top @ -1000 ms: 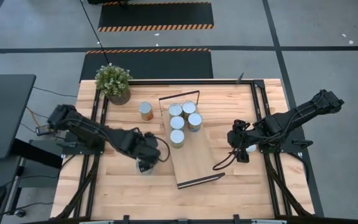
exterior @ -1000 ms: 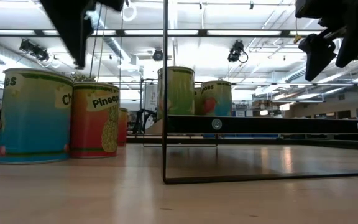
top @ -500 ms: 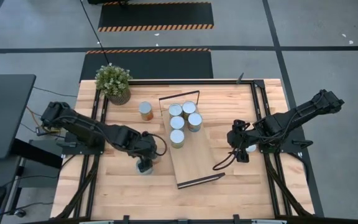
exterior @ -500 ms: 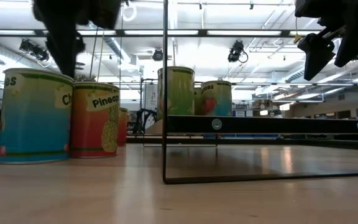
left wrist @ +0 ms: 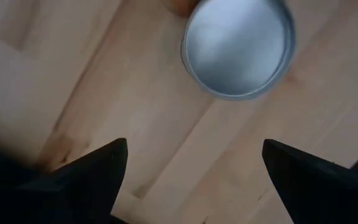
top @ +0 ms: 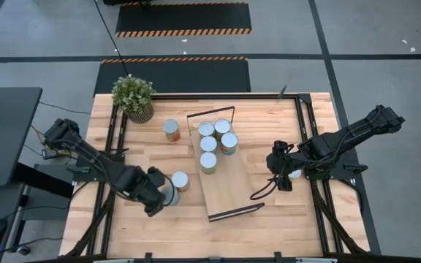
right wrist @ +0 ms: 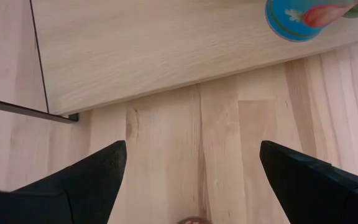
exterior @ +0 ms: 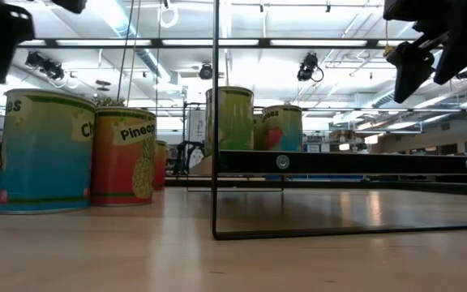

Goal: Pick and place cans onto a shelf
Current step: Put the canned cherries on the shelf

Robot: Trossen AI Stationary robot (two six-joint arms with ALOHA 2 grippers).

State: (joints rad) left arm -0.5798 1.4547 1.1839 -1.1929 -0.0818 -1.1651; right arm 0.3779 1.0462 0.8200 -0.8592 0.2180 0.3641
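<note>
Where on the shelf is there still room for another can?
The shelf's near half is bare board, from the last can down to the wire frame. The far end is crowded: five cans clustered by the other frame.

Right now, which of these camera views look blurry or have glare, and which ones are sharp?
High view: evenly lit and sharp across the shelf. Low view: bright ceiling strip lights glare overhead, and both arms show only as dark silhouettes against them. Left wrist view: soft all over, the can top a pale, hazy disc. Right wrist view: wood grain crisp, and the right gripper fingers in the foreground are sharp.
</note>
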